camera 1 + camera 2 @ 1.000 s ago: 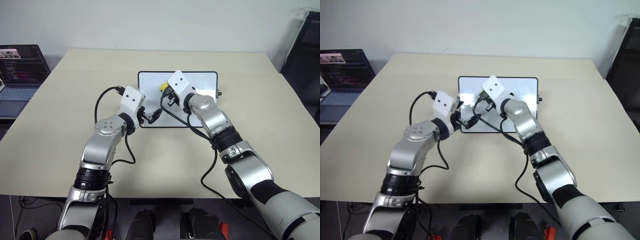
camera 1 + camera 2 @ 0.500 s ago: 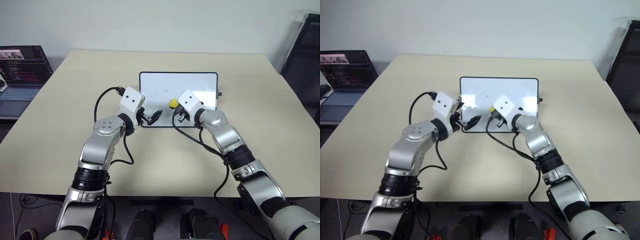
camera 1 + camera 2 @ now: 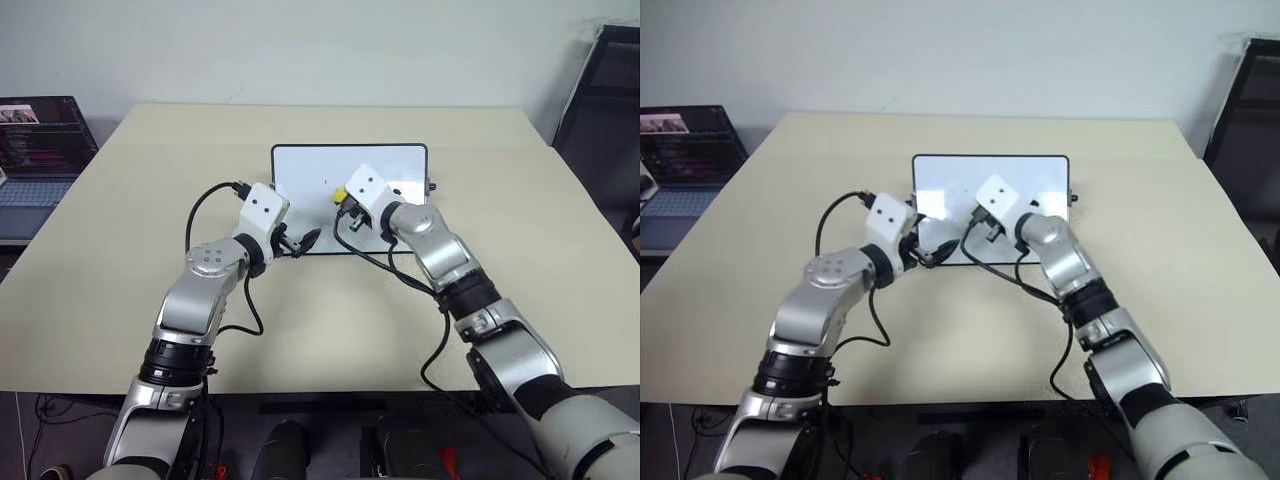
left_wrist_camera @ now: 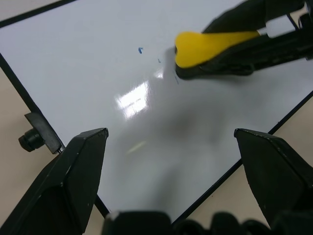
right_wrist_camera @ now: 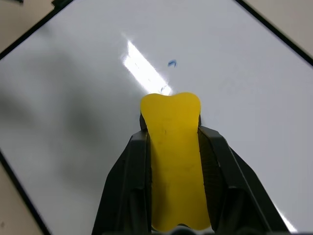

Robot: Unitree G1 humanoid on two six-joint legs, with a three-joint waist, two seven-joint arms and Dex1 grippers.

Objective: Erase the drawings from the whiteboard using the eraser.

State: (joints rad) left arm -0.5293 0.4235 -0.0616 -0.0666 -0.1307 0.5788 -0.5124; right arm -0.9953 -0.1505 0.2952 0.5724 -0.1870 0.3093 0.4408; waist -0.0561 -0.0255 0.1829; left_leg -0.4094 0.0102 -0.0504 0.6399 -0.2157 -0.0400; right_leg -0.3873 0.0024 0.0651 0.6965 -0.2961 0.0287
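Note:
The whiteboard (image 3: 300, 170) lies flat on the tan table, mid-way back. My right gripper (image 3: 343, 206) is shut on the yellow eraser (image 3: 340, 196), whose tip (image 5: 170, 105) presses on the board's left-centre. Of the drawings, a small blue mark (image 5: 171, 63) and a few faint specks (image 4: 140, 50) sit just beyond the eraser tip. My left gripper (image 3: 304, 240) stands open over the board's near edge, both black fingers (image 4: 83, 166) spread wide with nothing gripped. The left wrist view shows the eraser (image 4: 210, 44) in the right gripper's black fingers.
A laptop (image 3: 40, 130) stands off the table's left side. A dark chair (image 3: 600, 90) is at the far right. Small black knobs (image 3: 432, 185) stick out of the board's sides. Bare table (image 3: 500, 200) lies around the board.
My right gripper dragged the eraser from the board's upper middle down toward its near edge, then back up a little. The left gripper stayed by the near edge.

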